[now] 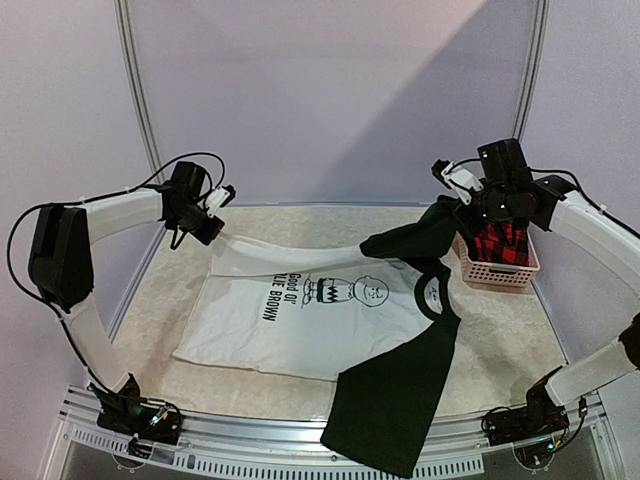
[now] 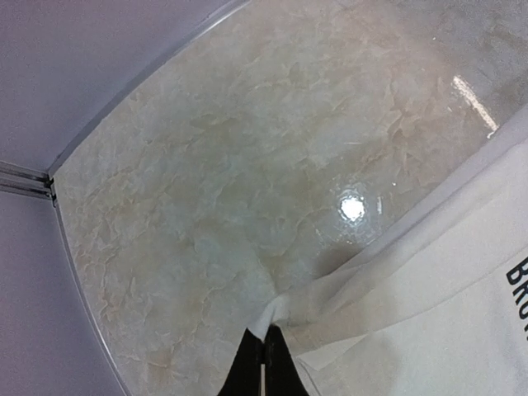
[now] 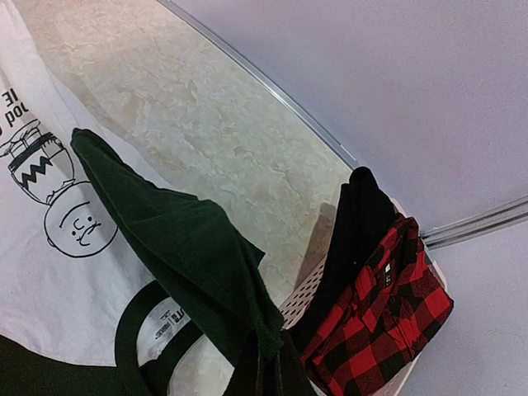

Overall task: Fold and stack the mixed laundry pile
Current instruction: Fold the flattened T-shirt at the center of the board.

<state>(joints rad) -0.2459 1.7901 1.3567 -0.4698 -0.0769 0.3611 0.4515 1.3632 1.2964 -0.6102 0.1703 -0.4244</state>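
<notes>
Our left gripper [image 2: 262, 351] is pressed together on a white corner of the T-shirt [image 1: 300, 310] at ten o'clock. Our right gripper [image 3: 268, 375] pinches its green sleeve [image 3: 181, 239] at two o'clock. We judge this the spreading step, and next both ends want laying flat. The basket [image 1: 495, 272] holding the checked shirt [image 1: 503, 243] crowds three o'clock. The other sleeve [image 1: 385, 400] overhangs the table [image 1: 150, 300] at six.

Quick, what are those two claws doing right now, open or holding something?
Left gripper: closed, pinching the white T-shirt at its edge.
Right gripper: closed, pinching the dark green sleeve.
</notes>
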